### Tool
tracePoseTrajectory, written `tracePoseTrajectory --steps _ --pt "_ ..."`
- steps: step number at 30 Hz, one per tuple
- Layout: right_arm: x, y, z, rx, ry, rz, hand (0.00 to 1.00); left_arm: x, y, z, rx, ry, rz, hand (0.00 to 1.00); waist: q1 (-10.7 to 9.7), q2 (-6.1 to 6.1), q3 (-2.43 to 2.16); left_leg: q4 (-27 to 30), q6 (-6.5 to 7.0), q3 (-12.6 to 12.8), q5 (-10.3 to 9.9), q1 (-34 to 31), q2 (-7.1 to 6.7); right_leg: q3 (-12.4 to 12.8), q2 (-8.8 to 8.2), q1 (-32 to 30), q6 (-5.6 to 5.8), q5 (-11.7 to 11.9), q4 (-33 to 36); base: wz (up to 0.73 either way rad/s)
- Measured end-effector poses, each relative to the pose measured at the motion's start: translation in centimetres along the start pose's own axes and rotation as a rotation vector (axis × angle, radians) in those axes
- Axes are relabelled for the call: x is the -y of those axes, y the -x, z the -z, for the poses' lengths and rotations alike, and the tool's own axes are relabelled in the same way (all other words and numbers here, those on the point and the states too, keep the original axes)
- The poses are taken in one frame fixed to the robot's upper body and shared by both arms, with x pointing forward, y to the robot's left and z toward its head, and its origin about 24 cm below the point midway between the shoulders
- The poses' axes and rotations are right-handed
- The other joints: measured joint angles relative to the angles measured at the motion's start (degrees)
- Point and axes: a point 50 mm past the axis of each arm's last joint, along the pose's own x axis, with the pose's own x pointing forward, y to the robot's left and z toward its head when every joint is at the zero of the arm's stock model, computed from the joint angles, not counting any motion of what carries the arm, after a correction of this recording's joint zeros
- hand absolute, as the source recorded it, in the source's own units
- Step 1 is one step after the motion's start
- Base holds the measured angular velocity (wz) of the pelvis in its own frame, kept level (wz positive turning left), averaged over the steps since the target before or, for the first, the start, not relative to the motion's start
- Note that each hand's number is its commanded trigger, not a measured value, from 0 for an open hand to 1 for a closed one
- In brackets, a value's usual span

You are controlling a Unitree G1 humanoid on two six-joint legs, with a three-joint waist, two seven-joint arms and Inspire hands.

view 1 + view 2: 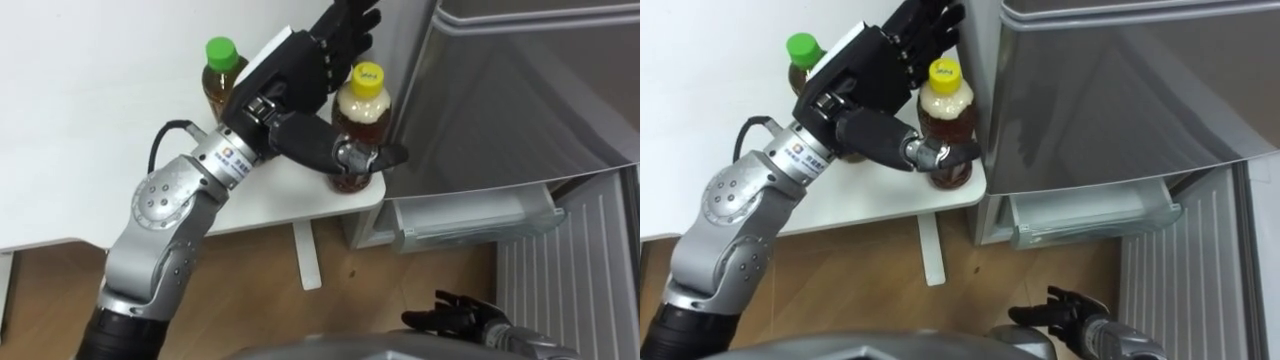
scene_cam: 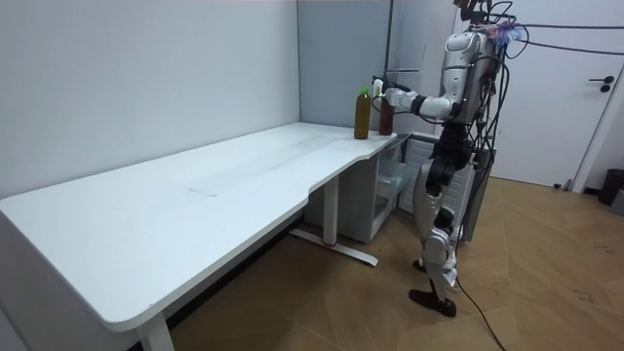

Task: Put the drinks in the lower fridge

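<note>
While the left hand (image 1: pixel 290 75) brackets the yellow-capped bottle (image 1: pixel 362 110) on the surface (image 1: pixel 100 150), its fingers (image 1: pixel 350 25) stand straight behind the bottle and the thumb lies across the front. The grasp is not yet closed. A green-capped bottle (image 1: pixel 222 80) stands just beside the back of the fingers. The next move likely calls for closing the fingers, lifting the bottle and carrying it to the open lower fridge (image 1: pixel 470 215). The right hand (image 1: pixel 455 315) hangs low, relaxed and empty.

Head stereo pair: mounted on the robot's head, aimed steeply down, close in on the table (image 1: pixel 290 205) corner and the fridge (image 1: pixel 520 90) just right of it. Right eye sits a little to the right of the left eye; same scene, contents fall further left in it.

Room camera: stands well back at the table's other end, faces along it toward the robot, body seen up to the shoulders.

Shared by all views: table corner, green-capped bottle (image 1: pixel 222 80), yellow-capped bottle (image 1: pixel 362 115), left hand (image 1: pixel 300 70), fridge.
</note>
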Motion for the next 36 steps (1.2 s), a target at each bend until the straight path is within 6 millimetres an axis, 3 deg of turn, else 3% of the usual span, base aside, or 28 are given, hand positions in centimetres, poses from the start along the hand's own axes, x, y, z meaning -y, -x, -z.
tracePoseTrajectory --steps 11,24,25,26,28,36 --pt "0.0 0.0 0.1 -0.002 -0.002 0.001 0.00 -0.5 0.5 2.0 -0.078 0.046 -0.037 0.00 -0.04 0.09 0.00 -0.04 -0.02 0.41 -0.01 -0.06 0.04 -0.11 0.02 -0.04 0.00 -0.01 -0.05 0.00" --pt "0.1 0.0 0.0 -0.003 0.002 0.011 0.00 -0.5 0.5 2.2 -0.084 0.052 -0.036 0.00 -0.15 0.68 -0.08 -0.25 -0.08 0.48 -0.22 -0.39 0.22 -0.17 0.21 -0.88 -0.03 -0.02 0.83 0.00" --pt "0.2 0.0 0.0 -0.003 0.002 0.012 0.00 -0.5 0.5 2.3 -0.084 0.053 -0.036 0.10 -0.16 0.71 -0.10 -0.25 -0.08 0.48 -0.22 -0.40 0.23 -0.17 0.22 -0.90 -0.03 -0.02 0.85 0.00" --pt "0.2 0.0 0.0 -0.003 0.002 0.012 0.00 -0.4 0.6 2.3 -0.086 0.054 -0.037 0.56 -0.19 0.78 -0.14 -0.25 -0.08 0.49 -0.22 -0.40 0.25 -0.16 0.24 -0.90 -0.03 -0.02 0.86 0.00" --pt "0.2 0.0 0.0 -0.002 0.002 0.012 0.00 -0.4 0.6 2.3 -0.086 0.054 -0.036 1.00 -0.23 0.84 -0.17 -0.25 -0.08 0.45 -0.23 -0.40 0.25 -0.17 0.25 -0.89 -0.03 -0.02 0.86 0.00" --pt "0.3 0.1 -0.1 0.000 0.005 0.003 0.00 -0.5 0.7 3.2 -0.123 0.070 -0.041 1.00 -0.44 1.16 -0.02 -0.21 -0.08 0.28 -0.23 -0.85 0.20 -0.37 0.19 -0.98 -0.03 -0.02 0.82 0.00"
